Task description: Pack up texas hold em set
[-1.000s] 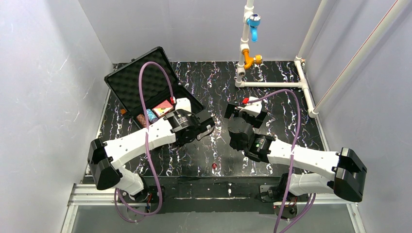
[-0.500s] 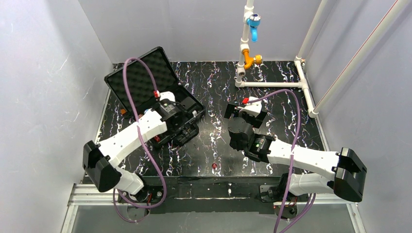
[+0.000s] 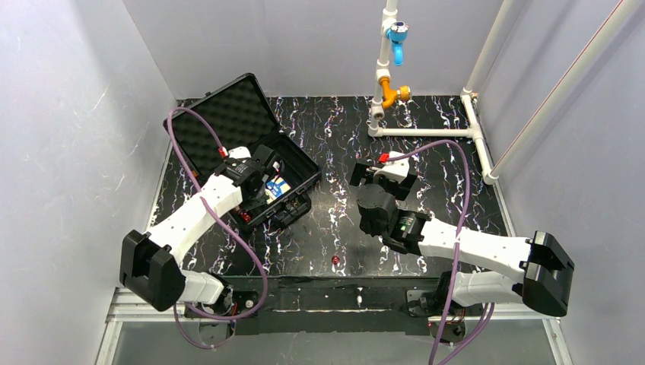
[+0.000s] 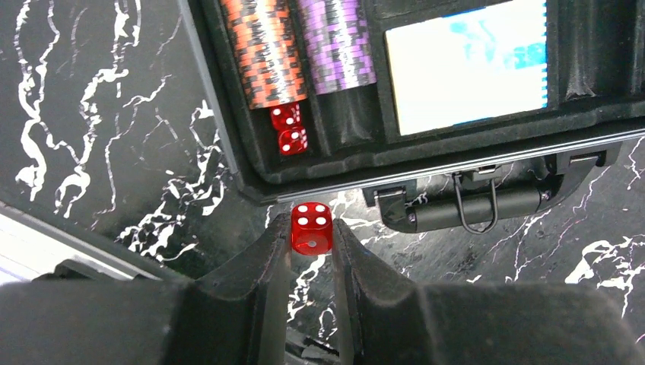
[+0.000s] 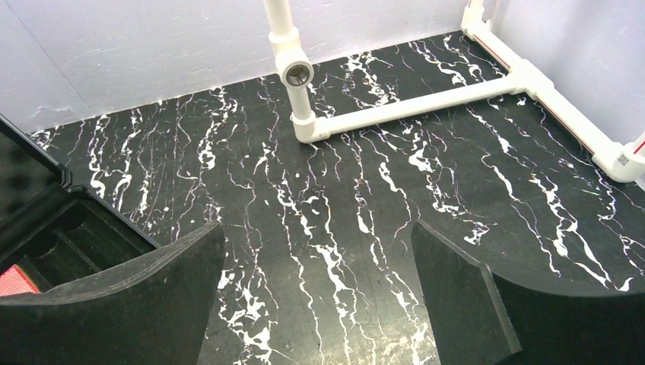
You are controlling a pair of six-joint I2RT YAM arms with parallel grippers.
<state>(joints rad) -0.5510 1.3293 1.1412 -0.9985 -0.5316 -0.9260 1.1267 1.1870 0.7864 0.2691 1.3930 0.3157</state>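
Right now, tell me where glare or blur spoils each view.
Left wrist: the card box in the case is washed out white, yet the die in the left gripper is sharp. Right wrist: the open right gripper looks dark and soft-edged. Top external: evenly lit.

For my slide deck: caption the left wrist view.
Left claw holds a red die at the case edge; two dice lie inside.
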